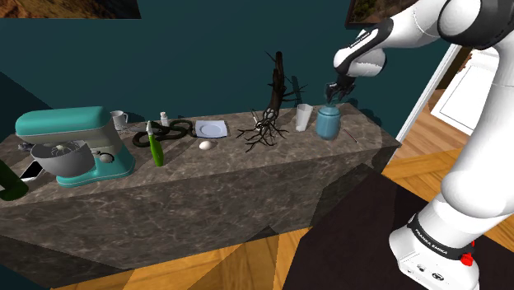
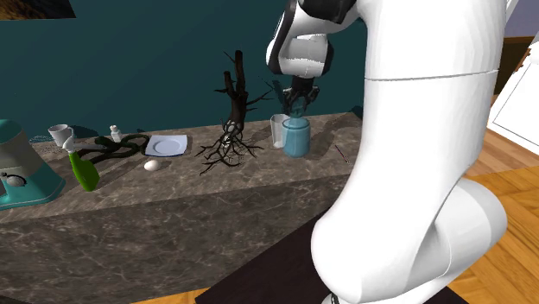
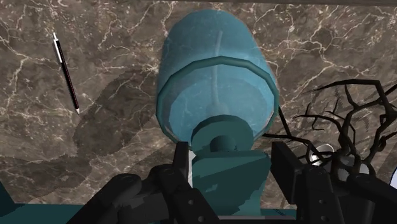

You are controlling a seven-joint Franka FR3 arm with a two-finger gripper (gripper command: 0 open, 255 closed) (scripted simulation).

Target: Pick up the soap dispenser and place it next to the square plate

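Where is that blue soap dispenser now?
In the shoulder view the soap dispenser stands near the right end of the marbled counter, beside a white cup, directly under the gripper, with a bare dark branch ornament to its left.

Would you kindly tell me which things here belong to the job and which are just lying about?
Job: soap dispenser, square plate, pincer.
Lying about: mixer, green bottle, egg, bare branch, white cup, pen.

Home kitchen: stand mixer (image 1: 78, 147), stone counter (image 1: 247, 185)
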